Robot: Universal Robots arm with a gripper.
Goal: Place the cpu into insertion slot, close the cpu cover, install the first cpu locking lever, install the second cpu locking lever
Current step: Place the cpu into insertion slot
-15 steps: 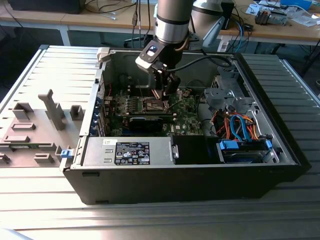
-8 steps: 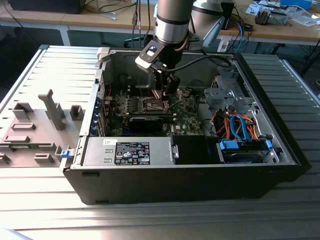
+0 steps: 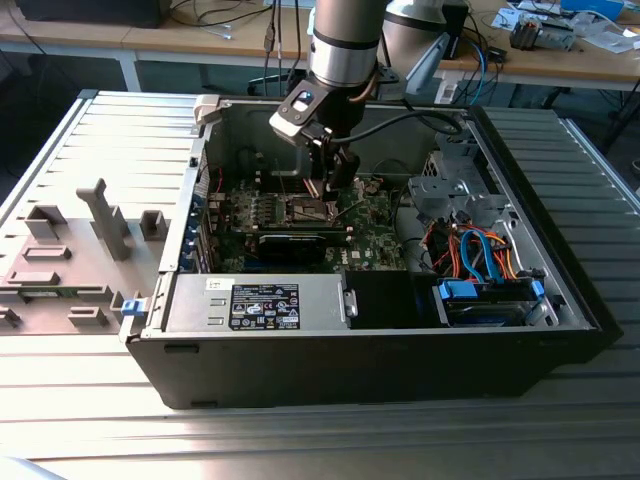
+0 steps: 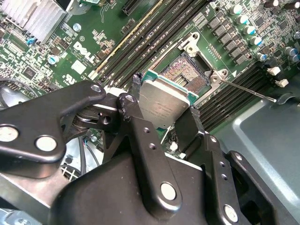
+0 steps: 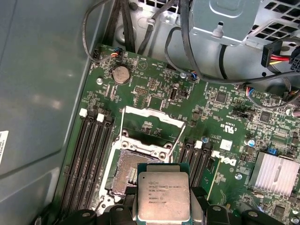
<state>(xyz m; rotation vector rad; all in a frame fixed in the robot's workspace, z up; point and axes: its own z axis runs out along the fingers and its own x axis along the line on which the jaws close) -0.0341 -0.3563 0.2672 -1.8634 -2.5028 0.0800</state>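
In the exterior view, the gripper [image 3: 330, 188] reaches down into an open black sheet-metal computer case [image 3: 400, 350], just above the green motherboard [image 3: 372, 215].

In the second wrist view, its two matte black fingers [image 4: 140, 123] are clamped on opposite edges of the cpu [image 4: 164, 99], a flat square with a brushed silver face. The cpu hangs tilted above the insertion slot [image 4: 188, 77], not seated in it. A thin wire lever [image 4: 243, 89] lies beside the slot.

In the first wrist view, the cpu cover [image 5: 152, 114], a thin silver frame, stands swung up behind the exposed, grainy grey slot.
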